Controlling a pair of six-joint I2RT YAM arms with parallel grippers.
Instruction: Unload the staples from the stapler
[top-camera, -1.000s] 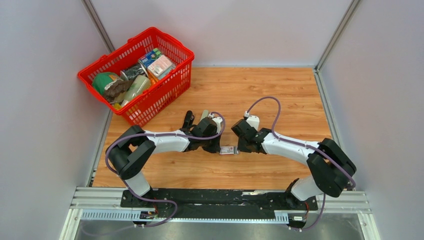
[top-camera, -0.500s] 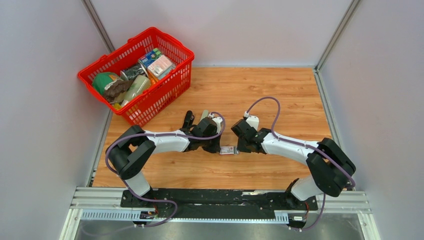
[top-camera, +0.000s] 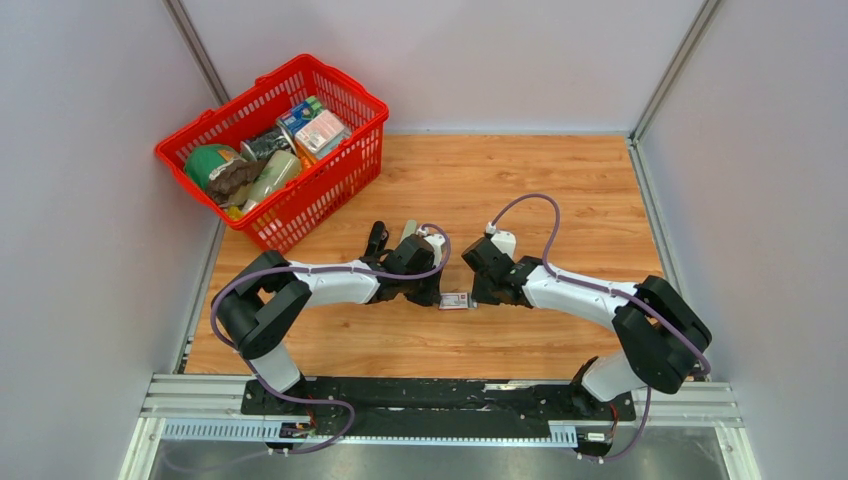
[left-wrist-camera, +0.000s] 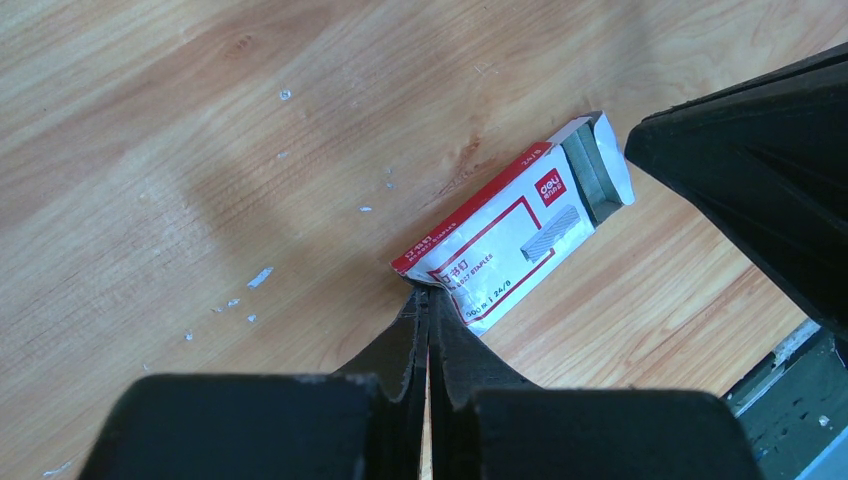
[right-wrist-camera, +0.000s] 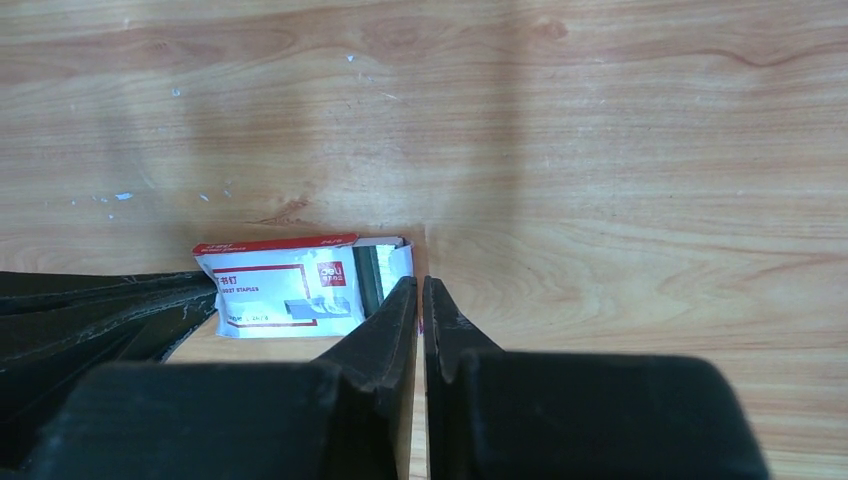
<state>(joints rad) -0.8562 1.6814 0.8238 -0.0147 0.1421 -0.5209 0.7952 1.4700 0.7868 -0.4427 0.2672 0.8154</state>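
**Both claws closed on the ends of the staple box, stapler left aside**

The left claw (left-wrist-camera: 428, 305) has its fingers pressed together. Its tips touch the closed end of a small white-and-red box (left-wrist-camera: 500, 245) that lies flat on the table (top-camera: 560, 180). Whether a sliver of card is nipped between the tips cannot be told.

The right claw (right-wrist-camera: 420, 290) is also closed to a thin slit, with nothing visible between the fingers. Its tips are right beside the box's open end.

The two claws face each other along the box. My reading is that the left one braces the box so it cannot slide, while the right one works at the open mouth.

In that mouth only the plain grey inside of the box shows, with no staples to be made out.

The stapler (top-camera: 376, 241) is apart from all this, on the far side of the left forearm. It shows as a slim black wedge, and neither claw touches it. Its inner channel is not visible from above, so I cannot say whether any strip is left inside. A grey-beige bar (top-camera: 408, 231) lies just beside it.

A red basket (top-camera: 350, 100) of mixed goods sits well away at the far left corner.
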